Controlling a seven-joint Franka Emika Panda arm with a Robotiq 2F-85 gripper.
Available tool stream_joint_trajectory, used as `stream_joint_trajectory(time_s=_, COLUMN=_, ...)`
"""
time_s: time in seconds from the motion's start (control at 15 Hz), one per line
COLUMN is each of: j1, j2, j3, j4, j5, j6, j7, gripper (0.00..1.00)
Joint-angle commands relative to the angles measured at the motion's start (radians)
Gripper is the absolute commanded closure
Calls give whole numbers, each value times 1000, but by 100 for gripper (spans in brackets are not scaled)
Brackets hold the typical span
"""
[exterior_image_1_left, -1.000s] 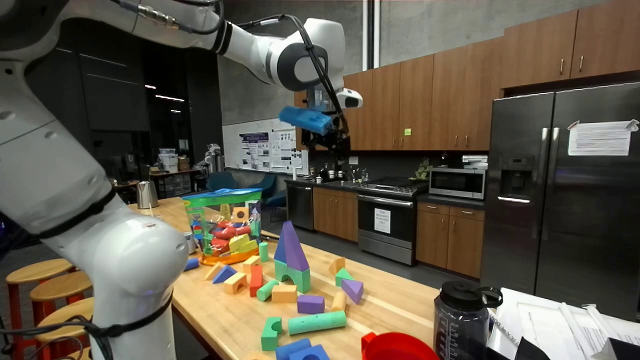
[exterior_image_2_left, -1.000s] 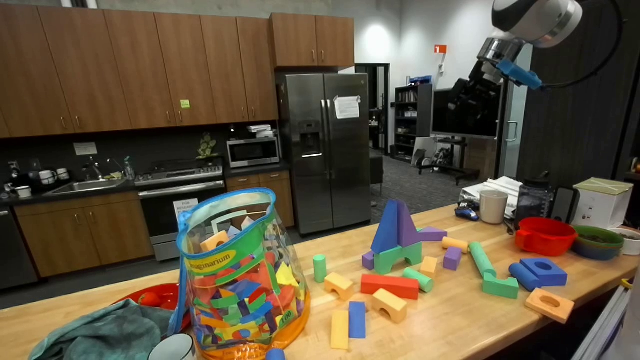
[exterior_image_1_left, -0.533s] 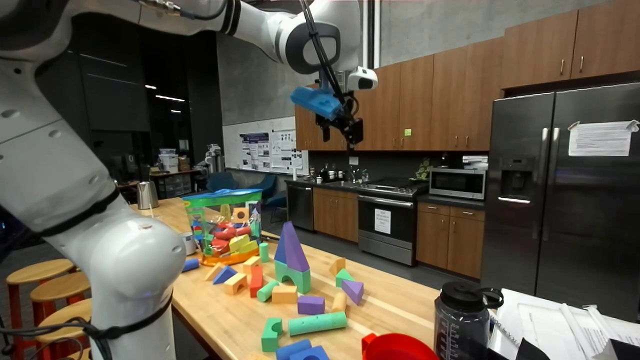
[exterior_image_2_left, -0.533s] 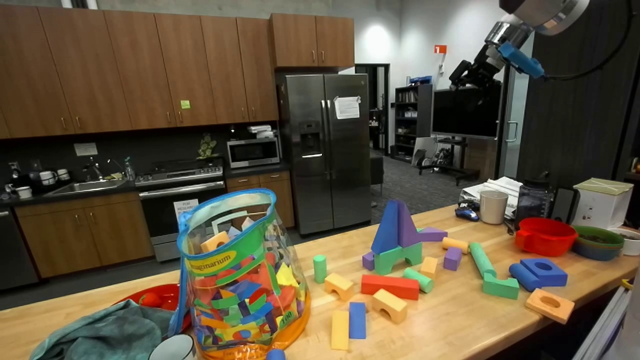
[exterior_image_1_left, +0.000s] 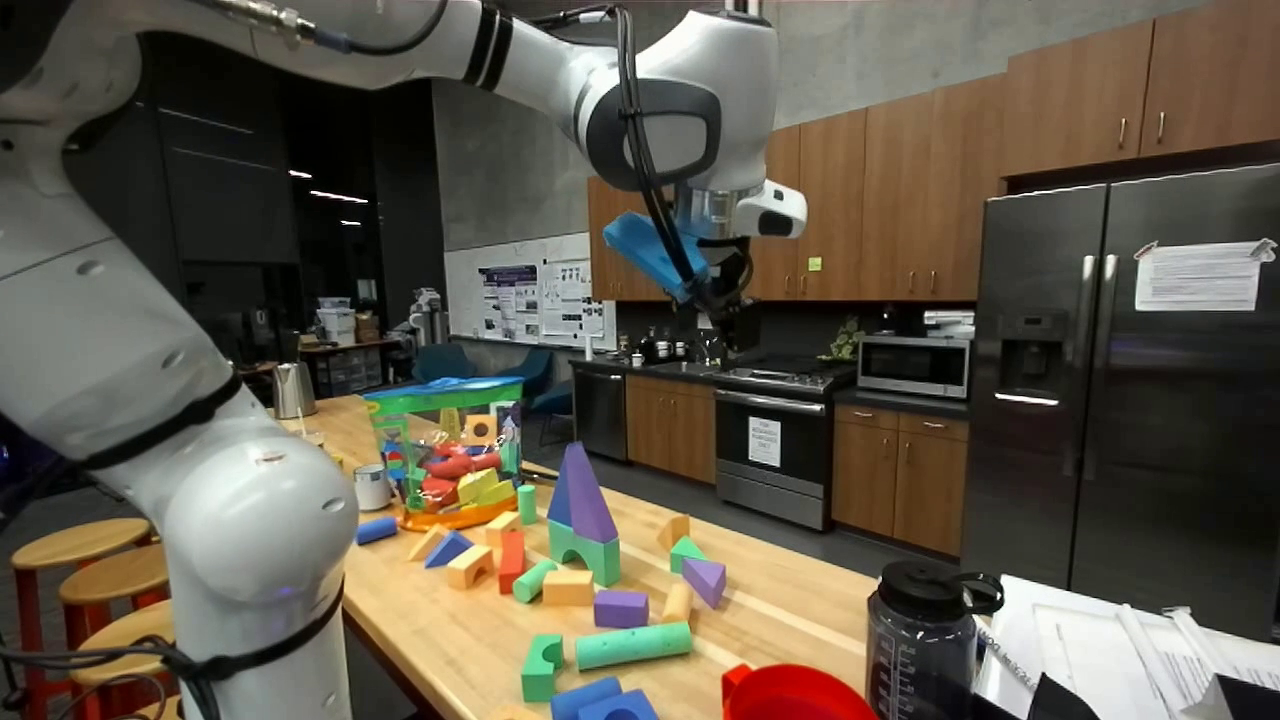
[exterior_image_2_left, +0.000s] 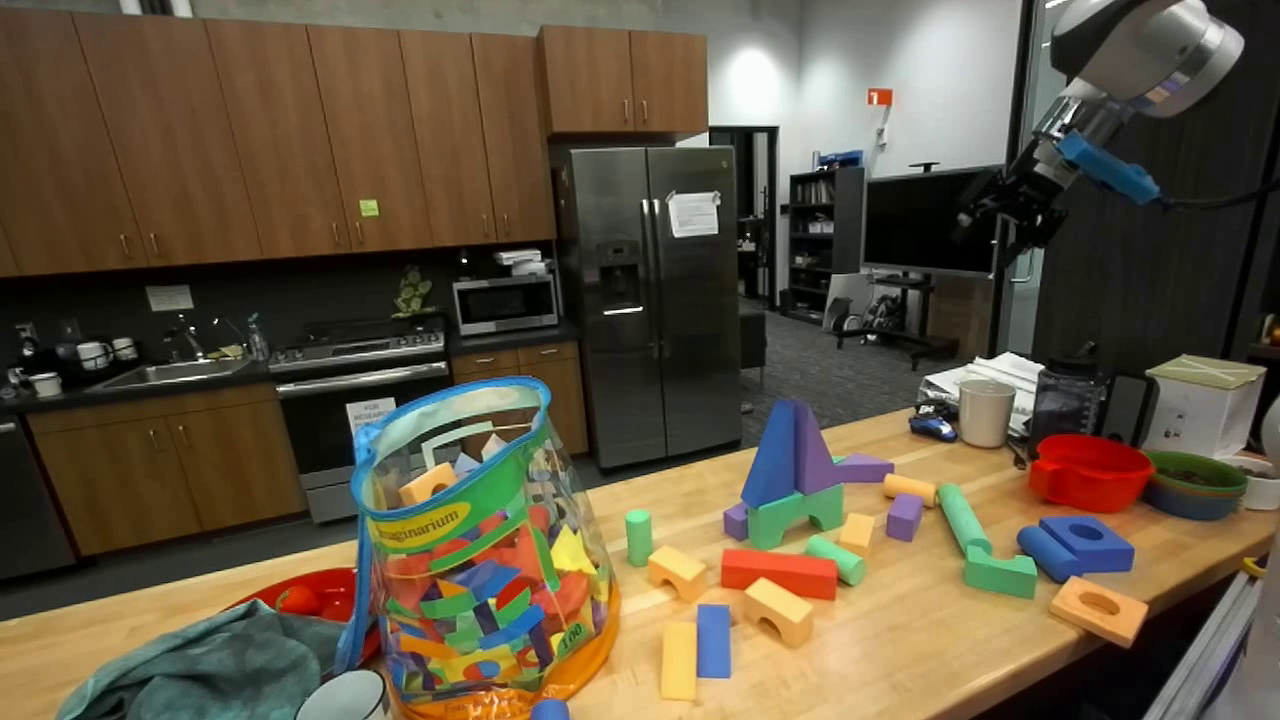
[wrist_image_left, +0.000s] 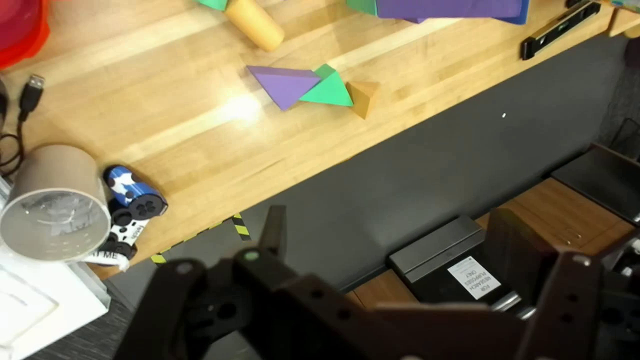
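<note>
My gripper (wrist_image_left: 395, 230) is open with nothing between its fingers. It hangs high above the table in both exterior views (exterior_image_1_left: 725, 315) (exterior_image_2_left: 1005, 220). In the wrist view the table edge and the floor lie below the fingers. A purple triangle block (wrist_image_left: 286, 85), a green triangle block (wrist_image_left: 329, 89) and a small orange block (wrist_image_left: 363, 96) lie close together on the table. A tower of blue and purple wedges (exterior_image_2_left: 790, 455) stands on a green arch (exterior_image_2_left: 797, 515). A red block (exterior_image_2_left: 780, 573) and a green cylinder (exterior_image_2_left: 965, 520) lie nearby. The gripper touches none of them.
A clear bag of blocks (exterior_image_2_left: 490, 600) stands on the wooden table (exterior_image_2_left: 880, 640). A red bowl (exterior_image_2_left: 1090, 470), a beige mug (exterior_image_2_left: 986, 412), a dark bottle (exterior_image_1_left: 922, 640) and papers (exterior_image_1_left: 1090, 640) stand or lie at one end. A level (wrist_image_left: 560, 30) lies near the table edge.
The arm and open gripper have moved rightward in both exterior views. The gripper rose, then came down again, with its tilt changed. The blocks on the table have not moved.
</note>
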Motion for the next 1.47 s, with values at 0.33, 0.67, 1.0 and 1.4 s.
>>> stream_joint_trajectory(time_s=0.33, j1=-106, j2=-92, j3=114, j4=-307, j5=-225, j6=319, j7=4, gripper=0)
stream_joint_trajectory(time_s=0.67, j1=-128, j2=-71, j3=127, j4=-368, j5=-278, j6=383, j7=57, gripper=0)
stream_joint_trajectory(time_s=1.0, j1=-149, j2=-84, j3=89, j4=-399, j5=-297, j6=441, j7=39, gripper=0)
stream_joint_trajectory(time_s=1.4, j1=-82, j2=-172, j3=70, j4=-431, j5=-270, j6=260, j7=-67, gripper=0)
